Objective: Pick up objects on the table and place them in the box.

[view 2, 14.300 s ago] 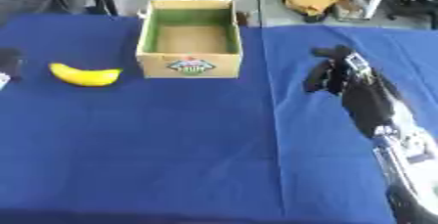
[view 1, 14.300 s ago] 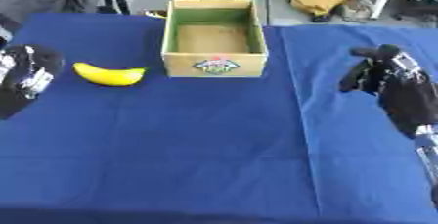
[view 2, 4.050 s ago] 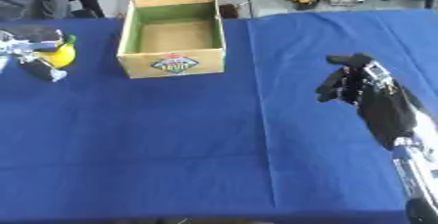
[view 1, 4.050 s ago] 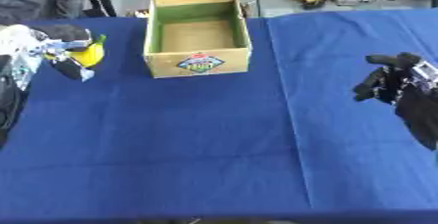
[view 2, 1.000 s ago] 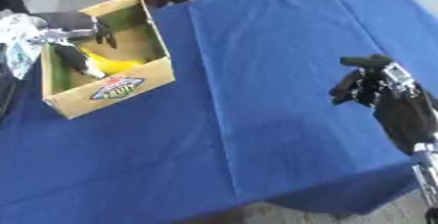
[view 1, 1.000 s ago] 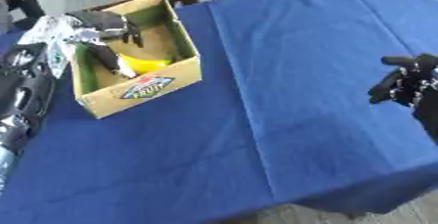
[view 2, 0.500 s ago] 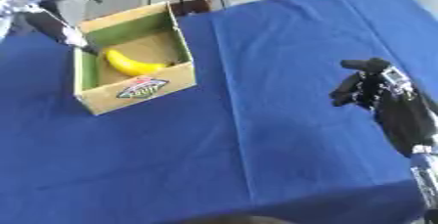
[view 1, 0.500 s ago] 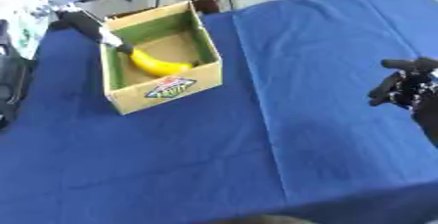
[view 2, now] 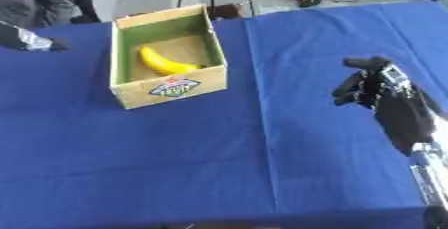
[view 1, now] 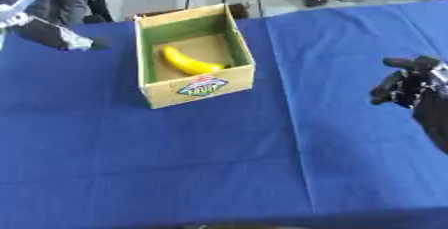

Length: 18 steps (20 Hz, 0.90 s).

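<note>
Left hand (view 1: 52,35) now clear of boxed banana (view 1: 190,63)

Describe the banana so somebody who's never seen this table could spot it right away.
Start from the blue tablecloth that covers the whole table, then find the open cardboard box with green inner walls standing left of centre. The banana lies on the box's floor, set diagonally. It is the only bright yellow, curved thing there, and nothing else shares the box with it.

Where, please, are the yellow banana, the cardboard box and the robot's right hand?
yellow banana (view 1: 189,63), left eye view, its middle.
cardboard box (view 1: 199,86), left eye view, front wall label.
right hand (view 2: 368,86), right eye view, curled fingers.
</note>
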Each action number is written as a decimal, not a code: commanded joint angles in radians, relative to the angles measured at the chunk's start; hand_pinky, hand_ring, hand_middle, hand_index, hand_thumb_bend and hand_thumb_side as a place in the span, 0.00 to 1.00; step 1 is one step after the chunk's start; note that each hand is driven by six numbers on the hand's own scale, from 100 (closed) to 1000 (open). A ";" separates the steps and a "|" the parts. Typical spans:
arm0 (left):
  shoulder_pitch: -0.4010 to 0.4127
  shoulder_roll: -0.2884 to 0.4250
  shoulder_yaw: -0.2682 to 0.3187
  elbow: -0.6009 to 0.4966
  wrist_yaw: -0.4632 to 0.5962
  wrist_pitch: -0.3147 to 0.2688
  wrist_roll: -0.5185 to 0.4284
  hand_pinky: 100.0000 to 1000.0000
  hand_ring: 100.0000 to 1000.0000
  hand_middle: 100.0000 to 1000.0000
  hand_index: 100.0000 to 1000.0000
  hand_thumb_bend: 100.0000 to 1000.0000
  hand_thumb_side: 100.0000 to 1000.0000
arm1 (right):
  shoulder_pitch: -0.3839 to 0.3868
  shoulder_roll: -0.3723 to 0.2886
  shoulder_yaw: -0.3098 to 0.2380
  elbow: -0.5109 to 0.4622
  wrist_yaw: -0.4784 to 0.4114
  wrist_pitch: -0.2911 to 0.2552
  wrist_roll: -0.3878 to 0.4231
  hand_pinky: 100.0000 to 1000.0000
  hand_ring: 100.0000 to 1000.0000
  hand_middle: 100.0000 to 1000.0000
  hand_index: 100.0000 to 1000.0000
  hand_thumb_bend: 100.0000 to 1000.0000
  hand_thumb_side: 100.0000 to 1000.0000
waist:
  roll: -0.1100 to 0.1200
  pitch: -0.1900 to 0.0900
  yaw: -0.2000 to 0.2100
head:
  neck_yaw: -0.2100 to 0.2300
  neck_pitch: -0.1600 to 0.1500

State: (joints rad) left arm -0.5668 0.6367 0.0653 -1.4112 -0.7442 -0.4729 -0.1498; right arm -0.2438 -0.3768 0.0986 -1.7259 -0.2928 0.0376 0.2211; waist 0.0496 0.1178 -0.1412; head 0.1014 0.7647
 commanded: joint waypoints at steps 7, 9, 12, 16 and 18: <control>0.193 -0.095 0.022 -0.240 0.147 0.115 0.070 0.58 0.56 0.61 0.70 0.39 0.78 | -0.004 -0.003 -0.009 -0.013 -0.010 0.000 -0.003 0.56 0.58 0.46 0.81 0.00 0.90 | -0.013 -0.020 0.012 | -0.015 0.005; 0.240 -0.108 0.026 -0.282 0.177 0.138 0.068 0.58 0.55 0.61 0.69 0.36 0.79 | -0.001 -0.002 -0.008 -0.011 -0.009 0.001 -0.003 0.56 0.58 0.46 0.81 0.00 0.90 | -0.015 -0.023 0.012 | -0.013 0.005; 0.277 -0.108 0.041 -0.323 0.354 0.178 0.030 0.57 0.54 0.60 0.69 0.26 0.84 | -0.001 -0.001 -0.006 -0.012 -0.008 0.000 -0.003 0.56 0.57 0.46 0.81 0.00 0.91 | -0.019 -0.022 0.014 | -0.012 0.005; 0.298 -0.117 0.062 -0.356 0.492 0.216 -0.029 0.55 0.52 0.59 0.68 0.14 0.83 | 0.001 0.000 -0.006 -0.012 -0.008 -0.001 -0.005 0.55 0.57 0.46 0.81 0.00 0.91 | -0.023 -0.019 0.017 | -0.012 0.005; 0.309 -0.125 0.065 -0.357 0.517 0.230 -0.039 0.55 0.52 0.59 0.68 0.00 0.79 | 0.000 -0.001 -0.004 -0.012 -0.008 -0.001 -0.004 0.55 0.57 0.46 0.81 0.00 0.90 | -0.025 -0.018 0.021 | -0.011 0.005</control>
State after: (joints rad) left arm -0.2511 0.5000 0.1101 -1.7434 -0.2544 -0.2517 -0.1784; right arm -0.2361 -0.3656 0.0991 -1.7260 -0.2962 0.0364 0.2190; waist 0.0255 0.1096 -0.1220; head 0.0869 0.7649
